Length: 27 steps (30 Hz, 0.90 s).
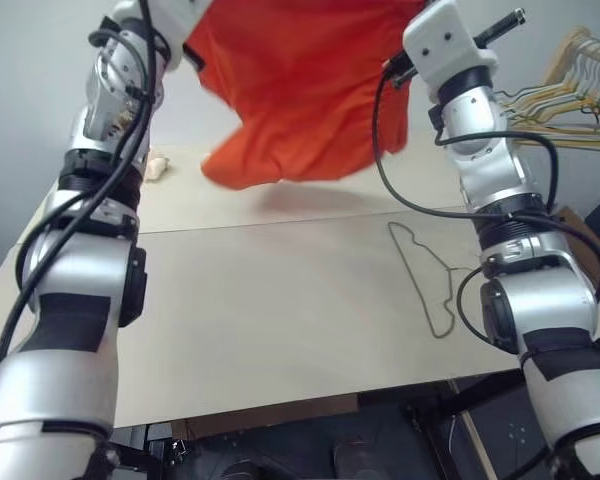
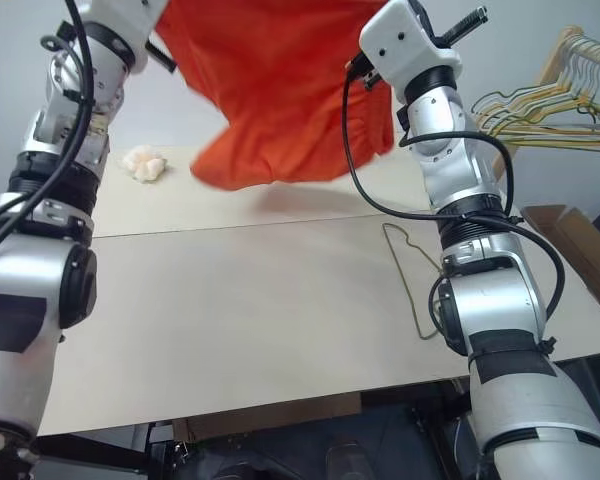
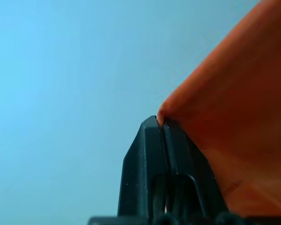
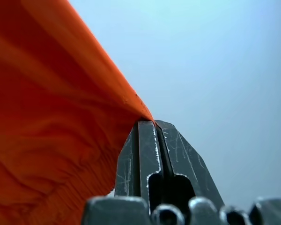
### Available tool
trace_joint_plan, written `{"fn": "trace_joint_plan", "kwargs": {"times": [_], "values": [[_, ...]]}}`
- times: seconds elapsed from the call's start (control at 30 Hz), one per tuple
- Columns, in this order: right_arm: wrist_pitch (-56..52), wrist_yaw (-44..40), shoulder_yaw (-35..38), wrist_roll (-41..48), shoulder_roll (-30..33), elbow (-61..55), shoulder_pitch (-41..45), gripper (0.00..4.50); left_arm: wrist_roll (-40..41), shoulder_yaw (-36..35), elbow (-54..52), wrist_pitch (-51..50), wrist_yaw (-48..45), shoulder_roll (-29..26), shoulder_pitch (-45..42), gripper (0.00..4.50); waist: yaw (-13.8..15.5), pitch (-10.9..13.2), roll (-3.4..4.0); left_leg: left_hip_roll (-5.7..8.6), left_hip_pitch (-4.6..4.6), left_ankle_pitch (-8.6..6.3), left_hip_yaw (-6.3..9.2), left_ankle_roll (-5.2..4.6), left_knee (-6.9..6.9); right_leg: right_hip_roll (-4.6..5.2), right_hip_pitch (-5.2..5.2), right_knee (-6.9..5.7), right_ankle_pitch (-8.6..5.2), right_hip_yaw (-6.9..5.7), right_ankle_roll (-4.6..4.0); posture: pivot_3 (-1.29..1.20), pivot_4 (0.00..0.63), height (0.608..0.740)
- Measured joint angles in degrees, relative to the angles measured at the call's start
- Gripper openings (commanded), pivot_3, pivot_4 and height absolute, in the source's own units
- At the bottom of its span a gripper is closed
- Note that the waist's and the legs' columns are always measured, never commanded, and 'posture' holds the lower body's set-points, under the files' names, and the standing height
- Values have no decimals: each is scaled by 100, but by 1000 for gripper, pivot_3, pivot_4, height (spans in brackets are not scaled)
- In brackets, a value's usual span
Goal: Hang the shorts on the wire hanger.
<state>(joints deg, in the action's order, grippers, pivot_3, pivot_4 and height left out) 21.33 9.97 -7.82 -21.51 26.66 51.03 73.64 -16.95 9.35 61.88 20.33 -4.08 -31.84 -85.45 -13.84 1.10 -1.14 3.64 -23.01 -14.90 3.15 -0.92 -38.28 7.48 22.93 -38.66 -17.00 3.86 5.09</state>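
Shorts (image 1: 300, 90), light, limp orange cloth, hang between left fingers (image 3: 152, 140) and right fingers (image 4: 147, 140), each pinched tight on an edge, above the wire hanger (image 1: 425, 275).

Pale beige tabletop (image 1: 280, 300), seam line running across it. Plain light grey wall (image 1: 30, 100) behind. Small cream crumpled lump (image 2: 145, 163) on table's far left part. Bunch of yellow and green hangers (image 1: 570, 90) at far right. Brown cardboard box (image 2: 570, 240) beside table's right edge. Dark floor (image 1: 310, 450) below the near edge.
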Motion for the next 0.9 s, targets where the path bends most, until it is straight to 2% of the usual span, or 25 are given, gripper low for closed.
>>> {"fn": "trace_joint_plan", "kwargs": {"times": [0.1, 0.23, 0.33, 0.47, 0.6, 0.67, 0.9], "values": [[522, -81, -89, -44, 117, 77, -527, 0, 65, 26, 15, 860, -626, -205, 289, 9, -113, -2, 3, 6, -25, -1, 0, -8, -22, 1, 9, 5, 2, 1, 4, -158, 0, 740], [1472, -854, -536, -217, 593, 55, -1624, 0, 598, 210, -807, 1686, -2815, -651, 1688, 9, -188, 0, 8, 8, -22, 4, -4, -25, -63, -1, -32, 41, -4, 0, 14, -162, 0, 740], [2251, -2043, -822, -11, 860, -71, -2263, 0, 1474, 426, -2447, 1452, -4751, -1264, 3242, 9, -326, 2, 9, 3, -20, 26, -9, -30, -72, -6, -61, 77, -7, 4, 20, -159, 0, 740], [2908, -3423, -1159, 252, 1240, -212, -2816, 0, 2488, 470, -4549, 490, -6440, -2345, 4722, 9, -463, 1, 10, -9, 34, 13, -11, -77, -70, -16, -104, 60, -8, 15, 20, -156, 0, 740], [3042, -4239, -1282, 389, 1274, -424, -3035, 0, 3083, 193, -6100, -351, -7136, -3201, 5802, 9, -485, 7, 18, -28, 171, 4, -12, -89, -41, -32, -239, 109, -12, 15, 25, -159, 0, 740], [3149, -4490, -1357, 374, 1376, -600, -3159, 0, 3249, 14, -6674, -572, -7358, -3588, 6462, 9, -433, 9, 23, -38, 212, -11, -10, -96, -34, -41, -280, 130, -13, 11, 25, -162, 0, 740], [3246, -4692, -1444, -29, 1646, -1237, -3715, 0, 3276, -566, -8373, -1691, -6866, -3753, 8207, 9, -195, 11, 26, -37, 192, -25, -9, -87, -41, -36, -267, 145, -12, 14, 24, -179, 0, 740]]}}
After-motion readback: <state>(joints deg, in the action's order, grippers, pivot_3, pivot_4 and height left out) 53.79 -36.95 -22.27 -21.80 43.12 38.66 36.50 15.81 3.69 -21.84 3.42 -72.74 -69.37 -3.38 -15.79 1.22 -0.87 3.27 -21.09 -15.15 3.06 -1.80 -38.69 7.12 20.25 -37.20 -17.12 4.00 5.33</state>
